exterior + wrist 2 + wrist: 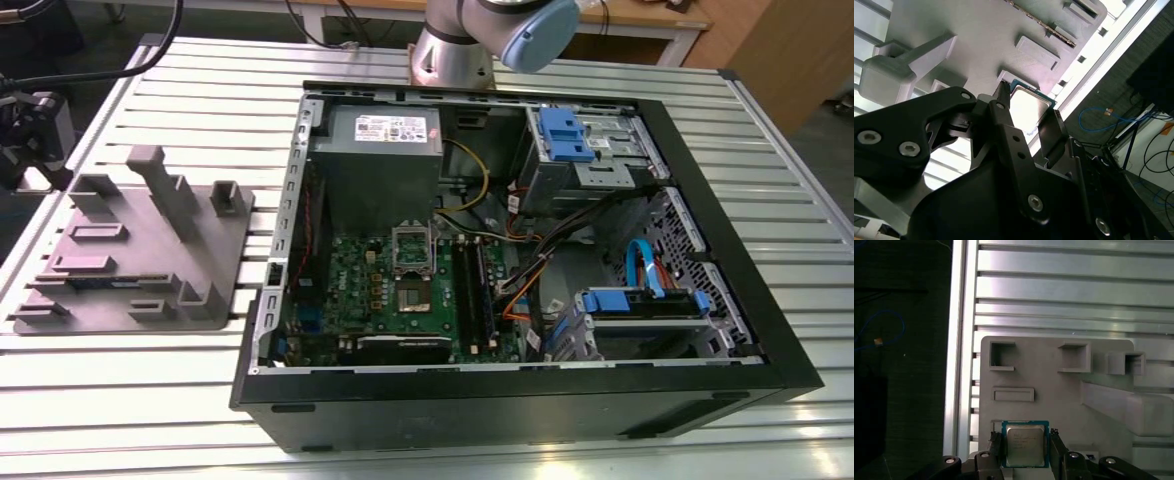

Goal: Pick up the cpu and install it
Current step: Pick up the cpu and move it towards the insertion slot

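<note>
Hovering with the claw (pixel 1025 454) closed, its fingers (pixel 996 450) gripping two opposite edges of the cpu (pixel 1025 442). Held there, silvery top up, in the air above the edge of the grey fixture plate (pixel 1054 395). Resting beyond on the slatted metal counter (pixel 1069 290). Farther off, in the exterior view, standing open on the plate's far side toward the exterior view's right: a black computer case (pixel 534 405) showing its green motherboard (pixel 360 290).

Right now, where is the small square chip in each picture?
Exterior view: chip too small to tell in the gripper.
First wrist view: chip above the grey plate, in the gripper.
Second wrist view: chip above the plate, in the gripper.
Shared landmark: the grey plate.
</note>
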`<move>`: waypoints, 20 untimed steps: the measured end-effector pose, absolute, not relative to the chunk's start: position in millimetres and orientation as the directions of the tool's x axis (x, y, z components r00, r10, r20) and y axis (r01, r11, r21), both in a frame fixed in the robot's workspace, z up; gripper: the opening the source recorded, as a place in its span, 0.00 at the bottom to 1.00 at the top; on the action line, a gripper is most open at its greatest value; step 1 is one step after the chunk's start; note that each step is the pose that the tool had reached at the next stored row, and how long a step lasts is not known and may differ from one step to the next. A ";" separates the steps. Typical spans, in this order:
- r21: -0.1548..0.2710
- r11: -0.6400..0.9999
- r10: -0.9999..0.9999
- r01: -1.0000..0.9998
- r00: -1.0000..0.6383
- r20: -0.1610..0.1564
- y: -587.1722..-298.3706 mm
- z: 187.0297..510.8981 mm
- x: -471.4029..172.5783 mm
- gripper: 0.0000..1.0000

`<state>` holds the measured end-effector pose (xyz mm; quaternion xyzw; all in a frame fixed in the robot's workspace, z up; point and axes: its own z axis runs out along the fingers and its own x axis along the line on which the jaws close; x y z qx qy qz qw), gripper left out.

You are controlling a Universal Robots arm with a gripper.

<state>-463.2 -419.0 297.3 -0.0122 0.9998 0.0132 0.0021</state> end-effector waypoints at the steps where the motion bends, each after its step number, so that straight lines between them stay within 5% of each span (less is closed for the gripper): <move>1: 0.026 0.999 -0.024 -0.024 -1.000 -0.005 -419.0 297.6 -463.2 0.47; 20: 0.026 0.999 -0.024 -0.024 -1.000 -0.005 -419.0 302.1 -463.2 0.47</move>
